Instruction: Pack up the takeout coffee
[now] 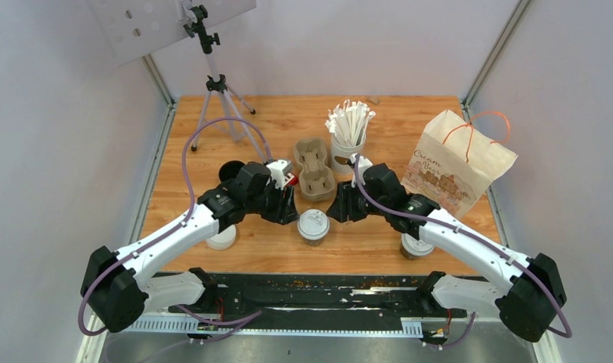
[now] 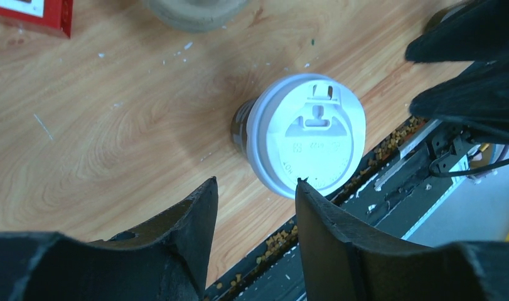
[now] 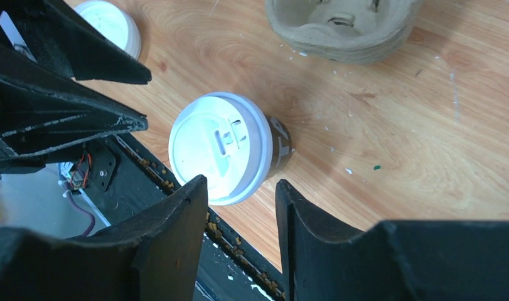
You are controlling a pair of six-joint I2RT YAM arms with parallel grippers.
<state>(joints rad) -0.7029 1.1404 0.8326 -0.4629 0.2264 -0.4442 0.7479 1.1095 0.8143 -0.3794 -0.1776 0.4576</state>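
One dark brown takeout coffee cup (image 1: 313,225) with a white lid stands upright near the table's front middle. It also shows in the left wrist view (image 2: 305,135) and the right wrist view (image 3: 220,144). A second cup (image 1: 416,246) stands at the front right, partly hidden under my right arm. My left gripper (image 1: 286,206) is open and empty, just left of the middle cup, with its fingertips short of the lid (image 2: 255,182). My right gripper (image 1: 338,209) is open and empty, just right of the same cup (image 3: 239,182).
A beige pulp cup tray (image 1: 314,170) lies behind the middle cup. A white cup of wrapped sticks (image 1: 348,128) and a paper bag (image 1: 454,162) stand at the back right. A tripod (image 1: 212,83) stands at the back left. Another white-lidded item (image 1: 221,238) sits under my left arm.
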